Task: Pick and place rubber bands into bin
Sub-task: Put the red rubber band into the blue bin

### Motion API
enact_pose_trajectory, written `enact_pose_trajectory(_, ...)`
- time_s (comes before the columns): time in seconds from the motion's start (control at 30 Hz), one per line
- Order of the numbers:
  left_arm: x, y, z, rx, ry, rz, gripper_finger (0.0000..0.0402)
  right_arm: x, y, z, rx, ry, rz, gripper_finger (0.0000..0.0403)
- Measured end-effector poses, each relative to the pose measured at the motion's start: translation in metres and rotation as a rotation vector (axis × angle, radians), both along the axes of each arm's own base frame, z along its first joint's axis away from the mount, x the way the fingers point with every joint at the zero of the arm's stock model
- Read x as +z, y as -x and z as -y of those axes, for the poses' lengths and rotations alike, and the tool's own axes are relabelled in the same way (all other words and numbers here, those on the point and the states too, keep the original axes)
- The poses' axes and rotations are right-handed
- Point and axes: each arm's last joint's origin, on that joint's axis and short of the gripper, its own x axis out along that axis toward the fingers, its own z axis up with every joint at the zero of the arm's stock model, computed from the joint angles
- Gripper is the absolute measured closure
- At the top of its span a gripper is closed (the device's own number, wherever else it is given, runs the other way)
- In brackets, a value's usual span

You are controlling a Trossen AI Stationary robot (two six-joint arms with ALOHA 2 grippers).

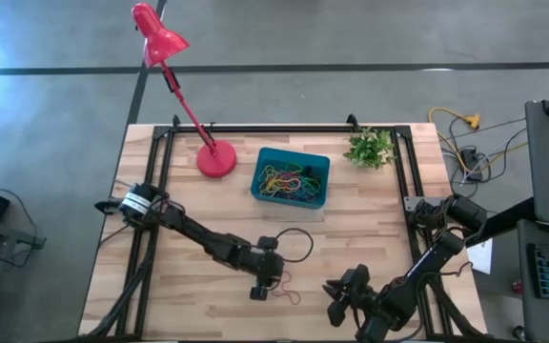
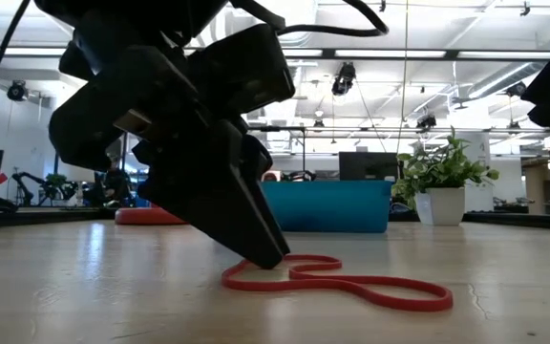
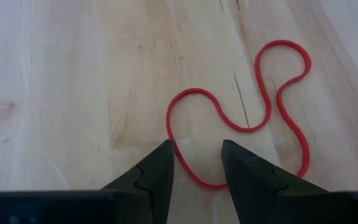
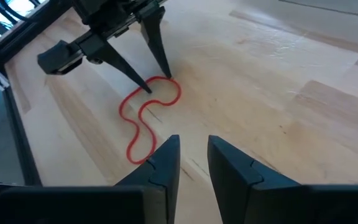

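One red band [image 3: 263,106] – left gripper [image 3: 196,163] jaws straddling

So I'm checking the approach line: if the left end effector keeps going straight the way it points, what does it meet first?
Probably the red rubber band on the tabletop: the left end effector is open with one loop between its fingers.

Grey concrete floor [image 1: 351,33]; ceiling lights [image 2: 466,72] overhead.
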Motion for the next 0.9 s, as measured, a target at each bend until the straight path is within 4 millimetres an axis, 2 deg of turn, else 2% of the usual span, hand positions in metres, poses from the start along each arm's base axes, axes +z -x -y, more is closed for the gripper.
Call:
enact_pose_trajectory(0.17,-0.002,0.003,0.002,-0.008,-0.008,-0.020,0.0298,0.000,-0.001,-0.001,0.006,-0.008,0.008,0.0329)
enact_pose_trajectory(0.47,-0.006,0.008,0.002,0.004,-0.049,-0.052,0.0395,0.001,-0.001,-0.001,0.006,-0.010,0.010,0.0332)
enact_pose_trajectory(0.6,-0.006,0.009,0.002,0.016,-0.065,-0.051,0.0398,0.001,-0.001,-0.002,0.006,-0.011,0.011,0.0335)
enact_pose_trajectory(0.9,0.021,0.005,0.001,0.056,-0.103,0.017,0.0401,0.001,-0.001,-0.002,0.004,-0.017,0.015,0.0335)
